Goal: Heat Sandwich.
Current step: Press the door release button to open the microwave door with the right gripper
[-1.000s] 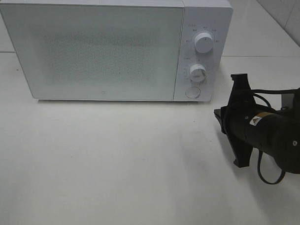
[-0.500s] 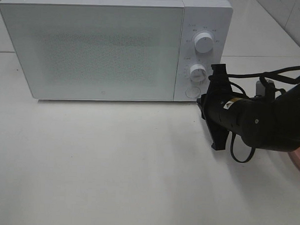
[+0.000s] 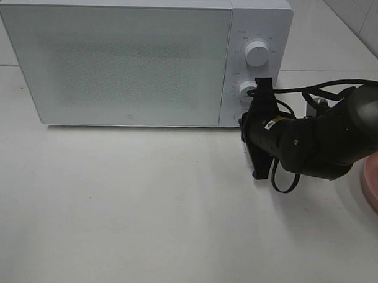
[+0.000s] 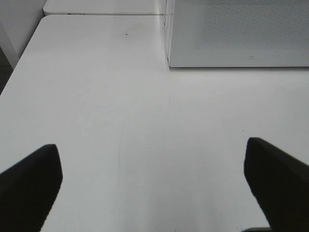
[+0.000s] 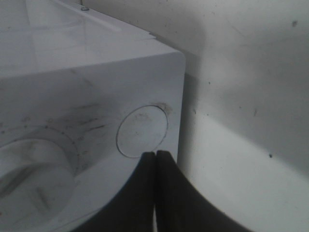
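Observation:
The sandwich is out of view in every frame. A white microwave (image 3: 136, 59) stands at the back of the table with its door closed. My right gripper (image 3: 243, 123) is shut, and its black fingertips (image 5: 155, 153) rest against the lower edge of the round door button (image 5: 142, 131) at the bottom of the control panel. Nothing is held between them. My left gripper (image 4: 152, 147) is open wide and empty over bare table in front of the microwave's left corner (image 4: 170, 63). It does not show in the exterior high view.
Two white knobs sit above the button, the upper knob (image 3: 257, 55) and the lower knob (image 3: 248, 91). The rim of a round pink plate (image 3: 375, 185) shows at the right edge. The white tabletop (image 3: 143, 208) stretches in front of the microwave.
My right arm has swung left and back toward the microwave's control panel, bringing the shut fingertips to the round button. The pink plate's rim has come into view behind it.

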